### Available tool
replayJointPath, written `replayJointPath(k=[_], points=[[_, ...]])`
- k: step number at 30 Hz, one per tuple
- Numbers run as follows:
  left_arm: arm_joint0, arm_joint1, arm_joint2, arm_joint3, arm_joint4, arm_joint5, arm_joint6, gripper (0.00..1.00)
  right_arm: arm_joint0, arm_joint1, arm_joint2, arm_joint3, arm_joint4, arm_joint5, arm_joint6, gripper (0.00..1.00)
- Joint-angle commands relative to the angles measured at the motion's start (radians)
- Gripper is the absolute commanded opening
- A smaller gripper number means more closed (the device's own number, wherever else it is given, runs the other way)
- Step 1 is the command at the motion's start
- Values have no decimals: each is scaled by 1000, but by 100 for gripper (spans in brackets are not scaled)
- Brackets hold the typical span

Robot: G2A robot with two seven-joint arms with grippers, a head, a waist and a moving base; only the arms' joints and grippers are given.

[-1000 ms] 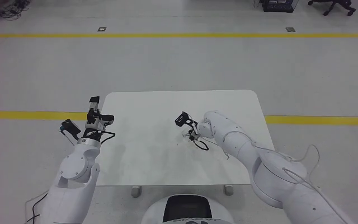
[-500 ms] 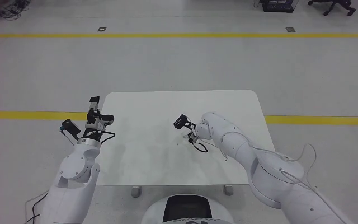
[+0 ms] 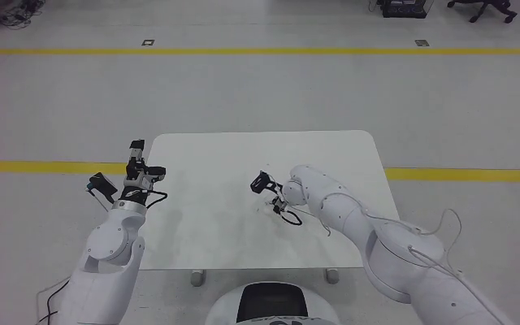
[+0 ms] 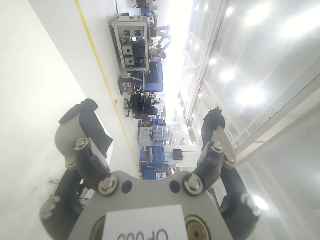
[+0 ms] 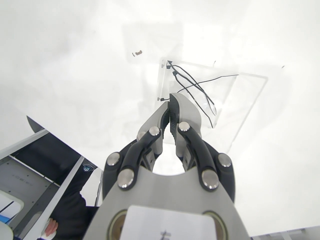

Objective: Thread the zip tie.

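Several thin black zip ties (image 5: 197,86) lie crossed in a clear shallow tray (image 5: 250,101) on the white table (image 3: 211,162). My right gripper (image 5: 170,102) points down at the tray's edge, shut on one zip tie. That tie's small head (image 5: 162,99) sticks out on one side of the fingertips and its strap (image 5: 220,77) runs off on the other. From above, the right gripper (image 3: 275,205) hangs over the table's middle. My left gripper (image 3: 136,150) is at the table's left edge, pointing away from it, and stands open (image 4: 150,108) with nothing between its fingers.
The table's far half and its left part are bare white surface. A small brown speck (image 5: 138,52) lies on the table beyond the tray. The floor around has yellow lines (image 3: 260,51).
The right arm's wrist has shifted slightly left and toward the table's near edge. The left arm has not moved.
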Motion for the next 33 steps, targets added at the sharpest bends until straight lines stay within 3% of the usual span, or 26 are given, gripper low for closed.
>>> replayJointPath(k=[1,25,27,28,33], points=[[0,0,0,0,0,0,0,100,-3,2,0,-6,-3,0,9,0],[0,0,0,0,0,0,0,100,-35,31,0,-93,-63,0,33,0],[0,0,0,0,0,0,0,100,-31,34,0,-89,-75,0,8,32],[0,0,0,0,0,0,0,100,-29,35,0,-86,-82,0,-5,40],[0,0,0,0,0,0,0,100,-26,37,0,-76,-102,0,-44,30]])
